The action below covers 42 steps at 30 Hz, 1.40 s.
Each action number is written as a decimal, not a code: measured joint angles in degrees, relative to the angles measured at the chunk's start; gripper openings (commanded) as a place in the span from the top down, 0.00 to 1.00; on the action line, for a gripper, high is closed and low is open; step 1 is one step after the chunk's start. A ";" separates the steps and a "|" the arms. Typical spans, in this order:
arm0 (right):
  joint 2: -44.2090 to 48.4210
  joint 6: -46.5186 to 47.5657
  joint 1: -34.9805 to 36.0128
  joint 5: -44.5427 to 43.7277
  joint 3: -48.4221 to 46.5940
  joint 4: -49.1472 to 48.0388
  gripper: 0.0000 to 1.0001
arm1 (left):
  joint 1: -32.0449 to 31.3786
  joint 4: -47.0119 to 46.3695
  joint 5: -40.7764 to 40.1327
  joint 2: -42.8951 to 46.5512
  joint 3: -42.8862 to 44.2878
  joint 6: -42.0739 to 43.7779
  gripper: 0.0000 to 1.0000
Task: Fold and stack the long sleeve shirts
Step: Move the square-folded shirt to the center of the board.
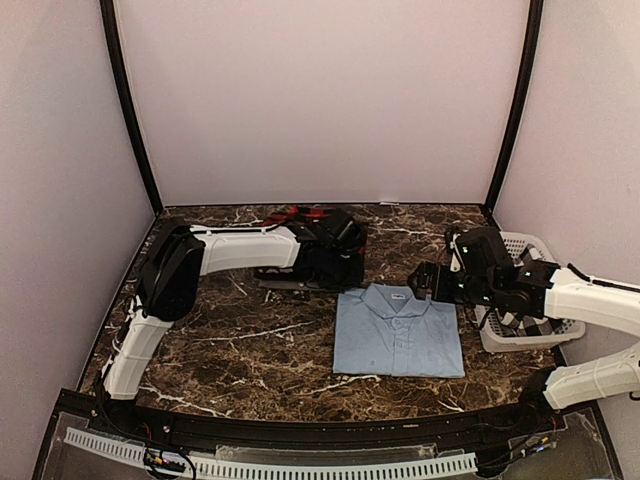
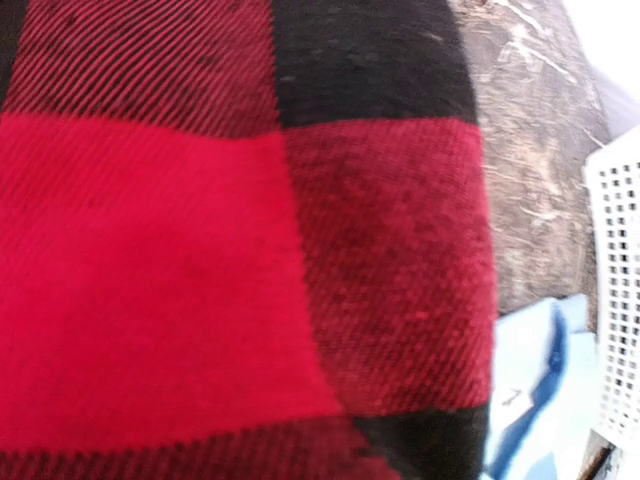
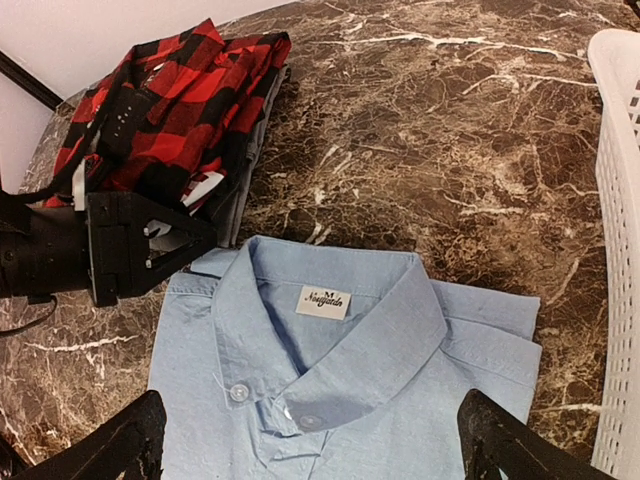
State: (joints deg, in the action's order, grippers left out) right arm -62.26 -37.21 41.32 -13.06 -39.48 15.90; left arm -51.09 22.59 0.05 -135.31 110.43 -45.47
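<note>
The light blue shirt (image 1: 398, 332) lies folded flat at the table's middle, collar toward the back. My right gripper (image 1: 425, 283) hovers over that collar (image 3: 330, 330), open and empty (image 3: 315, 450), with one fingertip (image 3: 110, 445) at each side. The red-and-black plaid shirt (image 1: 300, 215) lies folded at the back centre (image 3: 175, 100) and fills the left wrist view (image 2: 240, 240). My left gripper (image 1: 335, 275) rests low at its near edge (image 3: 185, 238); its jaws are not clear. A grey cloth edge (image 3: 245, 190) shows under the plaid. The checked cloth in the basket is not clearly seen.
A white lattice basket (image 1: 540, 245) stands at the right edge, under my right arm; it also shows in the right wrist view (image 3: 620, 200) and the left wrist view (image 2: 615, 300). Dark marble table (image 1: 230, 340). Black frame posts (image 1: 130, 110) stand at the back corners.
</note>
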 measured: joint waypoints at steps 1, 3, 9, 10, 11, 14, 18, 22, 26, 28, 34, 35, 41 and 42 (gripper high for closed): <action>-0.07 -0.24 0.00 -0.02 0.00 0.28 0.01 | -0.02 -0.02 0.57 0.00 0.48 0.50 0.92; -0.07 -0.50 0.00 -0.04 0.00 0.74 0.01 | -0.04 0.11 1.40 0.00 1.40 1.40 0.89; -0.04 -1.46 0.00 -0.39 -0.02 2.16 0.01 | -0.37 0.83 3.98 0.02 3.58 4.98 0.58; -0.04 -1.73 0.00 -0.50 -0.02 2.62 0.01 | -0.50 0.96 4.59 0.02 3.65 5.44 0.53; -0.04 -2.10 0.00 -0.57 -0.02 3.15 0.01 | -0.59 1.11 5.03 0.11 3.65 6.21 0.51; -0.04 -3.23 -0.02 -0.90 -0.02 5.18 0.01 | -0.90 1.57 6.73 0.46 3.65 7.87 0.45; -0.04 -4.98 -0.02 -1.44 -0.09 8.57 0.01 | -1.09 2.03 8.83 2.89 2.97 9.99 0.41; -0.68 -6.62 -0.07 -1.62 -0.85 12.72 0.01 | -1.18 2.40 10.62 9.90 -1.36 11.87 0.41; -2.36 -7.91 -0.07 -1.55 -1.14 15.45 0.01 | -1.31 1.73 12.07 19.12 -9.81 12.57 0.43; -3.67 -8.55 -0.07 -1.55 -1.16 16.72 0.01 | -1.33 1.11 12.79 23.41 -15.08 12.70 0.45; -8.02 -10.08 -0.07 -2.03 -1.53 19.45 0.01 | -1.44 -0.63 14.36 28.68 -29.94 12.26 0.51; -8.33 -10.14 -0.07 -2.14 -1.55 19.61 0.02 | -1.53 -0.63 14.49 28.52 -31.41 12.15 0.52; -8.94 -10.32 -0.13 -2.69 -2.03 20.22 0.01 | -2.89 -1.42 15.39 26.60 -34.95 11.54 0.54; -8.96 -10.32 -0.13 -2.80 -2.14 20.22 0.01 | -3.15 -2.01 15.58 26.18 -34.95 11.39 0.55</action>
State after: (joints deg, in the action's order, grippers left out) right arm -71.22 -47.53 41.19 -15.86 -41.63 36.12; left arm -54.24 20.58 15.64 -109.12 75.48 -34.09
